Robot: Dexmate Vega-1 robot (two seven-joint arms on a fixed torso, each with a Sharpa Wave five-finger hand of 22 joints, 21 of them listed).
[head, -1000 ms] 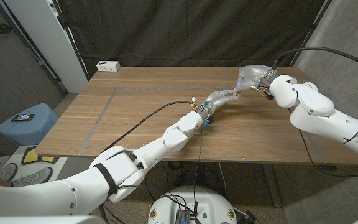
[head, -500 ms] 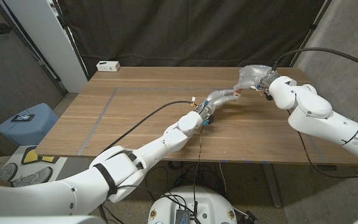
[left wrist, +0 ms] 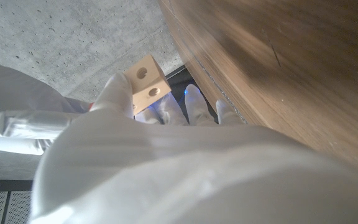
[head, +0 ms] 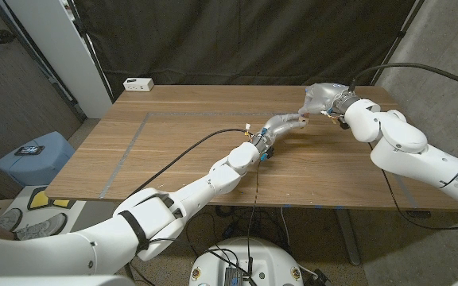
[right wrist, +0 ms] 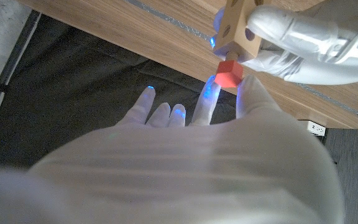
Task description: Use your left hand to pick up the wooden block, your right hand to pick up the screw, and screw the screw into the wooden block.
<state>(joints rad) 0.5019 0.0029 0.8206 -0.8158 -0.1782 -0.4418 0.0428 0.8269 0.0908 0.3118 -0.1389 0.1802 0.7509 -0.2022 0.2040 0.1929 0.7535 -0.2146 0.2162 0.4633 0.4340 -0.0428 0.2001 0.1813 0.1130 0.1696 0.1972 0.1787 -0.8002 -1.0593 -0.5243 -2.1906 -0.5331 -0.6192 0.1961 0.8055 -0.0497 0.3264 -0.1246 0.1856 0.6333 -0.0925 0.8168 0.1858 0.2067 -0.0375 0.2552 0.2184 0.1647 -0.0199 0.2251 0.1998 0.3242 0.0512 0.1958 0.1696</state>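
The right hand (right wrist: 229, 93) spreads its fingers around the red screw (right wrist: 227, 73), seated against the wooden block (left wrist: 145, 82) gripped by the left hand (left wrist: 135, 155) above the bench (head: 181, 151). Nothing has visibly shifted over the past second; threading appears under way. The screw's shank is hidden.

The long white left arm reaches from the frame's lower left to its upper middle, where the silver left hand (head: 283, 123) pinches a pale wooden block (left wrist: 145, 81). The right hand (head: 322, 98), from the right, meets it, fingers (right wrist: 207, 99) spread around a red-headed screw (right wrist: 228, 73).
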